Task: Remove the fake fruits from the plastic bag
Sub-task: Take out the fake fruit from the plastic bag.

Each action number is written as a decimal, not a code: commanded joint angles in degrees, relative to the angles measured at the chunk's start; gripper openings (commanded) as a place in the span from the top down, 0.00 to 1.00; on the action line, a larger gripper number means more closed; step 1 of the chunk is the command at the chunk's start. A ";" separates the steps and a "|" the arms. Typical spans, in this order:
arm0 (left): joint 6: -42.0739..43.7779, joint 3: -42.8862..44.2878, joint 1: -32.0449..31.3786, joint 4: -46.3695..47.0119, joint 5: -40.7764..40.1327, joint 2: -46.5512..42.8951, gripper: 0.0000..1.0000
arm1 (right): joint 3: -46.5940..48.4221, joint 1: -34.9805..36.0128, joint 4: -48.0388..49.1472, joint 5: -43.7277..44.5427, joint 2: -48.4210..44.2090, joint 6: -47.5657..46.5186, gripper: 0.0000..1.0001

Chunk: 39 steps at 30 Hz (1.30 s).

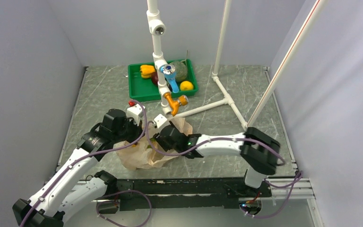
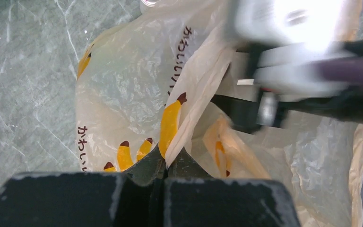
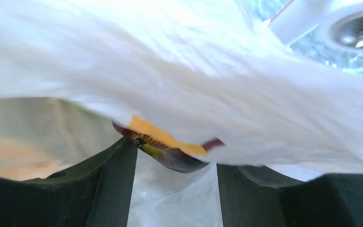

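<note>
Grey table (image 1: pixel 99 94) has some fake fruits (image 1: pixel 186 85) in its far tray (image 1: pixel 139 92), yet the plastic bag (image 2: pixel 123 85) mid-table, pinched by the left gripper (image 2: pixel 163 165), contains a maroon fruit (image 3: pixel 175 158) between the parted fingers of the right gripper (image 3: pixel 175 189), grip unclear.

right gripper (image 1: pixel 164 137): tips buried in plastic bag (image 1: pixel 144 156)
maroon fruit (image 3: pixel 170 158): mostly behind blurred bag film, grip unclear
left gripper (image 2: pixel 164 168): body cut off at picture edge
tray (image 1: pixel 137 90): contents part-hidden behind pipe valve (image 1: pixel 171 78)
</note>
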 commanded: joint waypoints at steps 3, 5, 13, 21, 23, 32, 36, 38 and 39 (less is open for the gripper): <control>0.59 0.22 0.05 2.00 -0.82 0.13 1.00 | -6.65 0.02 9.41 -15.41 -18.29 0.75 0.75; 0.58 0.25 0.10 1.91 -1.37 0.17 1.00 | -8.56 0.05 9.68 -17.93 -22.67 2.02 0.84; 0.14 0.57 0.09 1.27 -5.23 0.16 1.00 | -12.63 -0.23 9.43 -26.86 -33.87 9.85 1.00; -0.77 0.88 0.13 0.48 -10.05 -0.84 1.00 | -15.39 -0.51 4.06 -22.07 -44.92 8.54 1.00; -0.99 1.00 0.12 0.09 -12.23 -0.93 1.00 | -15.36 -0.56 1.32 -18.62 -48.45 8.18 1.00; -1.45 1.18 0.12 -0.35 -15.45 -0.51 1.00 | -20.36 -2.71 -15.02 3.17 -64.88 9.35 1.00; -1.66 1.40 0.14 -1.00 -16.49 -1.53 1.00 | -20.00 -8.23 -18.79 4.26 -65.12 11.73 1.00; -1.78 1.16 0.14 -0.84 -16.76 -2.87 1.00 | -18.72 -13.00 -19.67 2.51 -62.34 12.68 1.00; -1.86 1.04 0.12 -0.70 -16.82 -3.63 1.00 | -18.17 -15.66 -19.82 0.91 -60.45 13.03 1.00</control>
